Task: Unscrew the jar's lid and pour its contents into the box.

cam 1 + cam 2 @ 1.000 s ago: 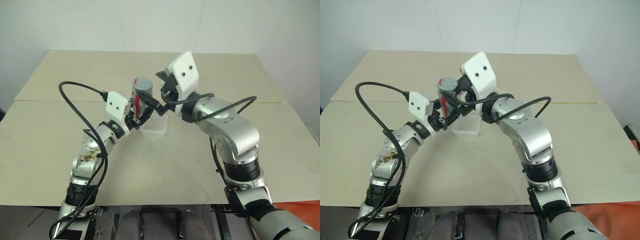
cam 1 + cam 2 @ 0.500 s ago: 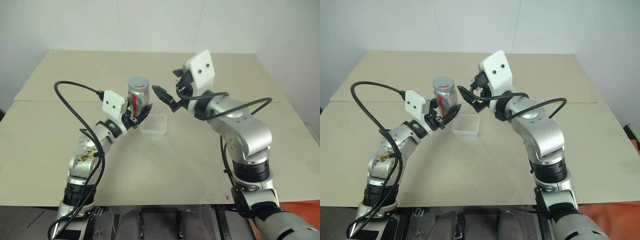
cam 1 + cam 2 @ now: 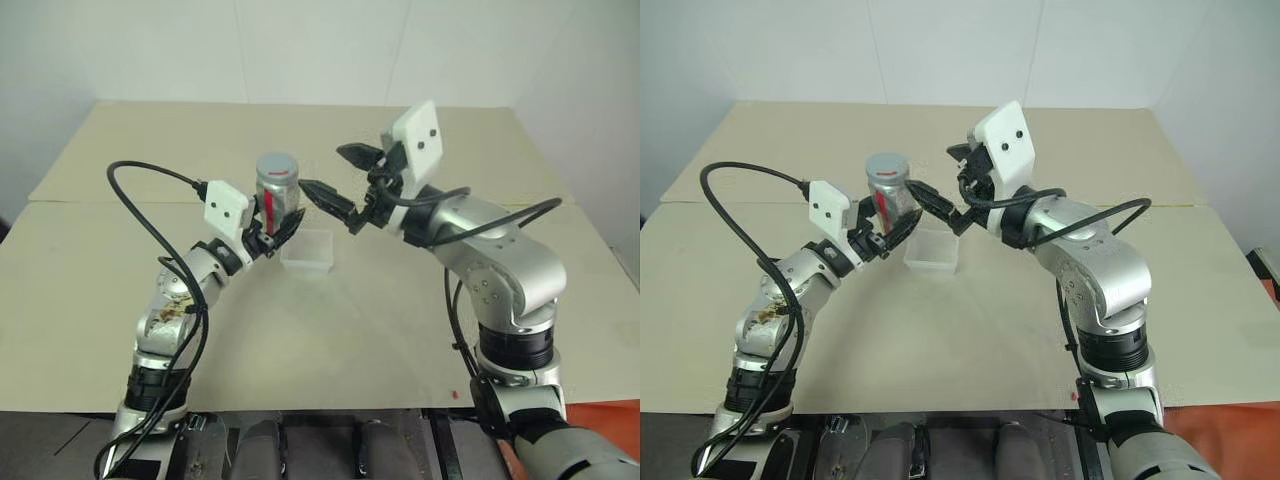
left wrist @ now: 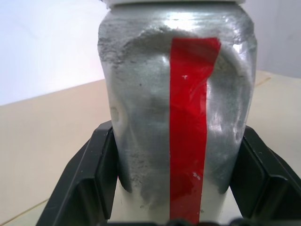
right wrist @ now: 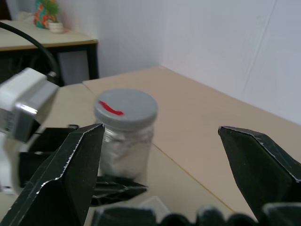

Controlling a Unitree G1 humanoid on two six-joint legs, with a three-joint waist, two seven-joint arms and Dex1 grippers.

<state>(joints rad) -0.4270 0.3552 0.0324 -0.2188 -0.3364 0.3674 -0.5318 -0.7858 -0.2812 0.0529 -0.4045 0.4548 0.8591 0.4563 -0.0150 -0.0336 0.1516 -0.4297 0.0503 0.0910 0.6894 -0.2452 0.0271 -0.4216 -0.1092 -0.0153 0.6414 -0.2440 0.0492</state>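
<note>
Left eye view: the jar (image 3: 277,188) is held upright above the table (image 3: 120,250) by the left gripper (image 3: 277,228). Its lower body is clamped between the two black fingers (image 4: 89,188), which are closed against its sides. The lid (image 3: 277,165) is seated on top of the jar, and a small red mark is seen on the lid's flat top in the right wrist view. A red stripe (image 4: 190,127) runs vertically down the silvery jar wall. The contents cannot be made out through the wall.

The box (image 3: 308,250) is set on the table just beside and below the jar, on the robot's right of it. Its translucent interior cannot be read for contents.

The right gripper (image 3: 340,180) is positioned to the right of the jar, at about lid height, pointing toward it. Its jaws are spread wide and nothing is held between them. One fingertip (image 3: 312,188) lies close beside the jar's upper wall; whether it touches cannot be told. The other finger (image 3: 357,154) stands higher and well apart from the lid. In the right wrist view, the lid (image 5: 126,109) and jar are framed between the two spread fingers (image 5: 70,174), nearer to one of them.

A black cable (image 3: 150,210) loops from the left wrist over the table.
</note>
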